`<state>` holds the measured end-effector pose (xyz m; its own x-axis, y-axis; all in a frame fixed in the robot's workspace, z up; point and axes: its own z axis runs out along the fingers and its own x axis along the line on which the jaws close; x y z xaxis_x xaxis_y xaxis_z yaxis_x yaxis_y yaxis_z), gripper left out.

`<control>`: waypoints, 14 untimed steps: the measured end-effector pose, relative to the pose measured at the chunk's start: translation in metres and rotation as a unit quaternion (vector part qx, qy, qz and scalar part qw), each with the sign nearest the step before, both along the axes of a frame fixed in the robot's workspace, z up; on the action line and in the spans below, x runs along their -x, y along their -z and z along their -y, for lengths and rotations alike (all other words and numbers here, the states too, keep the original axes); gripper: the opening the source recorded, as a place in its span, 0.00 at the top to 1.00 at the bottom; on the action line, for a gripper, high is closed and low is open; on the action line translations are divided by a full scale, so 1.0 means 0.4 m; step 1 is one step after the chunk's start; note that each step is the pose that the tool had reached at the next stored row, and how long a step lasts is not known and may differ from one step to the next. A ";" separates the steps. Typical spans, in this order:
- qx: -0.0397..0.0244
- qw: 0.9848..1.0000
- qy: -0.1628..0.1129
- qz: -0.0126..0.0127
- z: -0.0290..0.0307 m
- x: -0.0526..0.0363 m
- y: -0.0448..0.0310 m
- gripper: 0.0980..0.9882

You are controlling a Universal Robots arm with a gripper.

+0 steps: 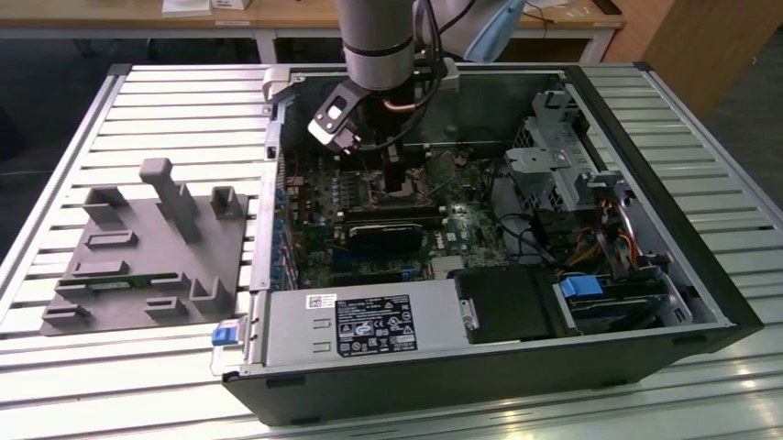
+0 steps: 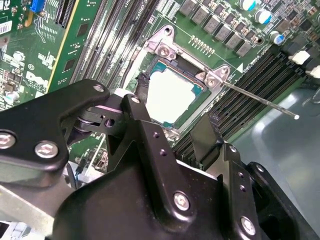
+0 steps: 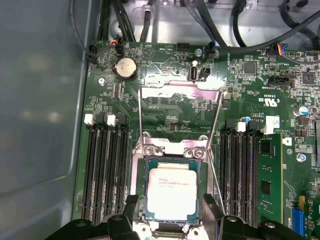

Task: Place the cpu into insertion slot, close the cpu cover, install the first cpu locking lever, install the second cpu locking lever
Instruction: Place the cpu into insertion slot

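Note:
The cpu [image 3: 171, 192] [image 2: 167, 95], a pale square chip, lies flat in the insertion slot [image 3: 140, 200] [image 2: 176, 61] on the green motherboard [image 1: 312, 220]. My gripper [image 3: 170, 202] [image 2: 175, 105] [image 1: 398, 179] hovers just over it, open, with one black fingertip [image 2: 144, 85] on either side of the chip and not touching it. The cpu cover [image 3: 180, 91], a silvery frame with a cut-out middle, stands swung up from its hinge beyond the socket. A thin metal locking lever [image 2: 265, 102] [image 3: 214, 172] sticks out free beside the socket.
Long black memory slots [image 3: 107, 170] flank the socket, one holding a green module [image 3: 267, 180]. The open computer case [image 1: 685, 275] encloses cables, a drive cage [image 1: 556, 165] and a power supply [image 1: 355, 325]. A grey fixture [image 1: 147, 247] lies on the slatted table at the exterior view's left.

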<state>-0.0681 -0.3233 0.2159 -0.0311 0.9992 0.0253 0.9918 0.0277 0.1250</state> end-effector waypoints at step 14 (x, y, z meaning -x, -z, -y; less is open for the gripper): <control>0.000 1.000 0.001 0.000 0.000 0.000 0.000 0.71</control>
<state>-0.0680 -0.3232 0.2159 -0.0294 0.9992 0.0252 0.9918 0.0261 0.1249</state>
